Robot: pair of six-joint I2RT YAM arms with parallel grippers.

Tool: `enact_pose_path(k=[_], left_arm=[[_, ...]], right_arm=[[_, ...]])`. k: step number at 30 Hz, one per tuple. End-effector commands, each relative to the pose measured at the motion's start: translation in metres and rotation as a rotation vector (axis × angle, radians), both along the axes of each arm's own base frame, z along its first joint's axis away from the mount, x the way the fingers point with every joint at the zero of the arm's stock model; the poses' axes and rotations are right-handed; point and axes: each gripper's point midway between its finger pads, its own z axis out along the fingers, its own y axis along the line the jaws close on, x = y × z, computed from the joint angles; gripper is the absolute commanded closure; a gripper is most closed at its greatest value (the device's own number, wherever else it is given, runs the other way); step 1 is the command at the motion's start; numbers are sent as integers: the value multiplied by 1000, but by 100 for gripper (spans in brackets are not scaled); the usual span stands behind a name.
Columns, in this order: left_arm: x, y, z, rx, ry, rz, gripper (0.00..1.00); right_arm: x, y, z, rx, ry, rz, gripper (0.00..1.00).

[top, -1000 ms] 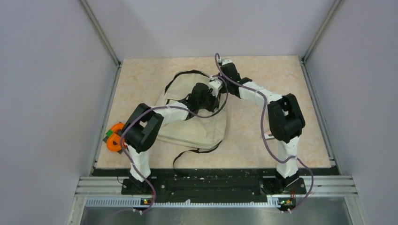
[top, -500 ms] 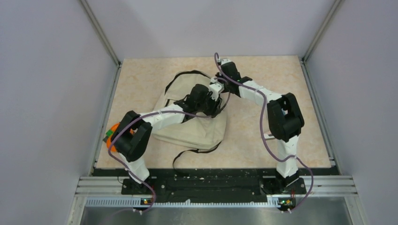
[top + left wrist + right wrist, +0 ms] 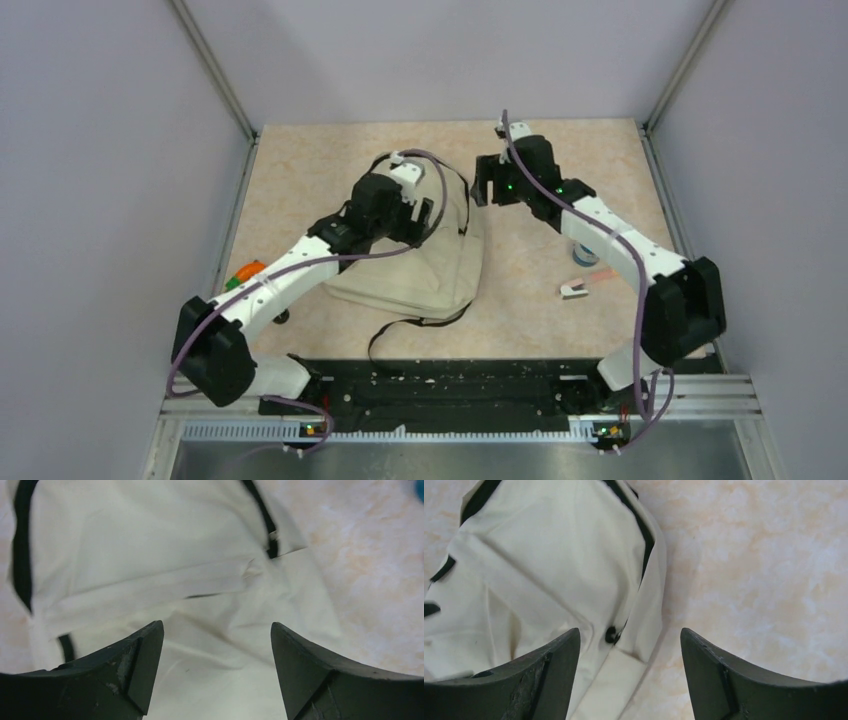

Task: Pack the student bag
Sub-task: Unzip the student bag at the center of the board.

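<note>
The student bag [image 3: 440, 270] lies flat on the table, cream fabric with black zipper lines and thin black straps [image 3: 400, 330]. My left gripper [image 3: 424, 214] hovers over its upper part, open, with nothing between the fingers. In the left wrist view the bag [image 3: 150, 555] fills most of the frame under the open left gripper [image 3: 217, 630]. My right gripper [image 3: 482, 190] hangs open just above the bag's top right edge. The right wrist view has the bag [image 3: 549, 555], a black zipper pull [image 3: 611, 634] and bare table under the empty right gripper [image 3: 630, 635].
An orange object [image 3: 246, 271] lies at the table's left edge beside the left arm. Right of the bag are a small bluish cylinder [image 3: 583, 250], a pink stick [image 3: 600, 274] and a small white piece [image 3: 574, 291]. Grey walls close in the table [image 3: 560, 150].
Both grippers were shut at the bag's top and now stand open. The left arm has stretched out to the left, the right arm has swung right, uncovering the small items.
</note>
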Motion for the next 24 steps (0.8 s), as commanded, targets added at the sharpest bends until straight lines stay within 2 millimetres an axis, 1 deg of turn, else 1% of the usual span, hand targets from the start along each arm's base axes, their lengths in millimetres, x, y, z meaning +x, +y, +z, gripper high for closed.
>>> enact_pose_path(k=[1,3,5,6,10,13,15,18,21,22,24], left_arm=[[-2,80,-15,37,94,210,17],[1,105,-13,15,80,286,16],[2,120,-12,-1,71,341,15],[4,124,-12,-10,72,358,15],[12,136,-19,-29,89,431,15],[19,138,-18,-60,73,468,16],[23,137,-13,-94,46,476,17],[28,139,-10,-116,23,501,17],[31,143,-11,-111,28,518,16],[33,144,-12,-107,33,524,15],[35,148,-12,-100,36,539,15]], right_arm=[[-52,-7,-17,122,92,19,27],[-75,-5,-30,179,141,44,27],[-98,0,-43,246,197,76,27],[-109,1,-55,272,230,81,27],[-139,7,-77,388,292,91,27],[-152,18,-88,452,318,106,29],[-157,26,-95,468,336,117,30],[-156,34,-103,491,350,122,37],[-148,39,-107,493,344,128,57],[-144,41,-110,485,347,131,60],[-139,42,-118,452,367,124,61]])
